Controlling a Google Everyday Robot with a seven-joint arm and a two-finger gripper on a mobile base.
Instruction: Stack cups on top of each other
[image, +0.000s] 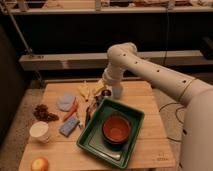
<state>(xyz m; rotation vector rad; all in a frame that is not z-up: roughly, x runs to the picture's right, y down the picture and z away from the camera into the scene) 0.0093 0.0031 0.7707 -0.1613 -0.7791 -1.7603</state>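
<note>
A white cup with a cream inside stands upright near the table's left edge. Further back, a pale blue-grey cup appears to lie on its side, next to a carrot. My gripper hangs from the white arm over the back middle of the table, just beyond the far left corner of the green tray. It is to the right of the blue-grey cup and well apart from both cups. Its jaws stand open and I see nothing between them.
A green tray holds a big orange-red bowl. On the wooden table lie a carrot, a blue sponge, dark grapes, yellow pieces, dark utensils and a round fruit at the front left.
</note>
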